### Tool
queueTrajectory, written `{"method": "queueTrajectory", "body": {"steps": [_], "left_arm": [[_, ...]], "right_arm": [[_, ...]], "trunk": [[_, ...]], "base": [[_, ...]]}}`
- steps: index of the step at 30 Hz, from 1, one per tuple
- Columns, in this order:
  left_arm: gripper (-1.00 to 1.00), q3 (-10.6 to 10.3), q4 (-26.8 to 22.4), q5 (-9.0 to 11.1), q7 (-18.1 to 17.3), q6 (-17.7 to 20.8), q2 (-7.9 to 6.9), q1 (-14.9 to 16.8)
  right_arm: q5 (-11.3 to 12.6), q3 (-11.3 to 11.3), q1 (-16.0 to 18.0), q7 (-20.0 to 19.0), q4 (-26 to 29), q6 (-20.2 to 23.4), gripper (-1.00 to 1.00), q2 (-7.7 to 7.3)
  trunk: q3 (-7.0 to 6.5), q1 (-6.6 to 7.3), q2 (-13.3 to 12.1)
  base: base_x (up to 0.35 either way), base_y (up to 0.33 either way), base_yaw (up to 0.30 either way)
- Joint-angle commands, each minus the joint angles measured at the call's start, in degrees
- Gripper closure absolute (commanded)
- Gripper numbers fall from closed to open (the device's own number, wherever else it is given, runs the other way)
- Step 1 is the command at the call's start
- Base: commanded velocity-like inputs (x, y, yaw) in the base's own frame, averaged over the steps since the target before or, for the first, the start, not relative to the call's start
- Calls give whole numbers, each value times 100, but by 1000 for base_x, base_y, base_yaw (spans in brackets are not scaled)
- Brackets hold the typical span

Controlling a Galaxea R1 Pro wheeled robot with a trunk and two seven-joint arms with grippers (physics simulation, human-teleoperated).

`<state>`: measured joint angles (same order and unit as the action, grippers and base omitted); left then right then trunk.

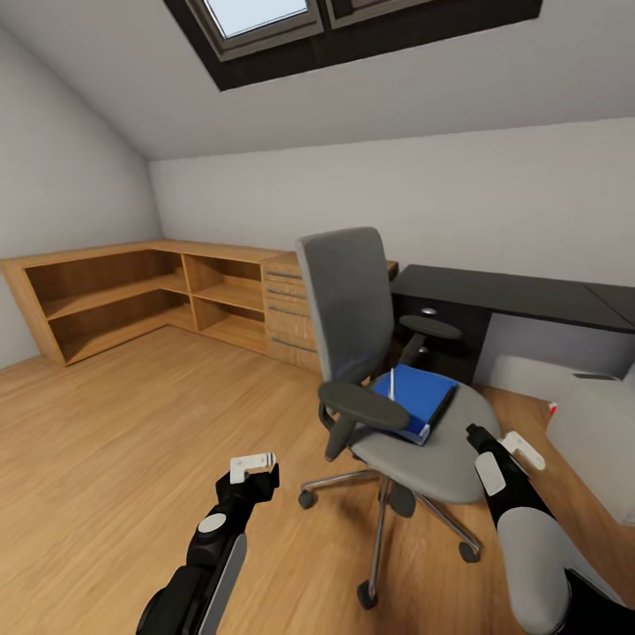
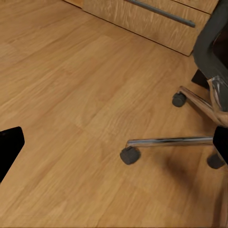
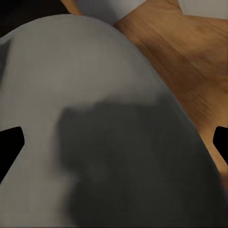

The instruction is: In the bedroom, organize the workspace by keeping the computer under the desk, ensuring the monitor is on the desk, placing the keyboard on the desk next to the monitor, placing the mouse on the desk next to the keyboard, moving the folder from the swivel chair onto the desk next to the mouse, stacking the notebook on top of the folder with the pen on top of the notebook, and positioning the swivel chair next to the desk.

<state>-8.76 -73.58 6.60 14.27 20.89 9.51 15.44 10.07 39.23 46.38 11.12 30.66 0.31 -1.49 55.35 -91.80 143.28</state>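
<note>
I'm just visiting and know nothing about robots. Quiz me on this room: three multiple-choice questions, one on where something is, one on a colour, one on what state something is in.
1. Where does the folder lie?
A. on the desk
B. on the chair's seat
C. on the floor

2. What colour is the desk?
A. black
B. white
C. light wood

3. What is the right hand holding?
A. the pen
B. the folder
C. nothing

Answers:
1. B: the blue folder rests on the grey seat of the chair, with the pen on it.
2. A: its top is black, beside the wooden shelves.
3. C: it hangs over the seat's edge with open fingers.
</note>
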Motion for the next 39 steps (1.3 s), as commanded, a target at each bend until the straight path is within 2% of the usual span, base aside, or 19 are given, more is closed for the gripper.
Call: {"method": "queueTrajectory", "body": {"steps": [1, 8, 39], "left_arm": [[-100, -12, -7, 60, 50, 20, -2, 3], [-100, -12, -7, 60, 49, 20, -2, 3], [-100, -17, 2, 65, 50, 20, 5, 3]], "right_arm": [[55, -3, 3, 13, 6, 4, -100, 0], [56, -5, 3, 13, 9, 4, -100, 6], [48, -7, 3, 9, 1, -7, -100, 9]], "trunk": [[6, 0, 2], [6, 0, 2], [57, 0, 2]], "base": [[136, 0, 0], [81, 0, 105], [0, 0, 263]]}}
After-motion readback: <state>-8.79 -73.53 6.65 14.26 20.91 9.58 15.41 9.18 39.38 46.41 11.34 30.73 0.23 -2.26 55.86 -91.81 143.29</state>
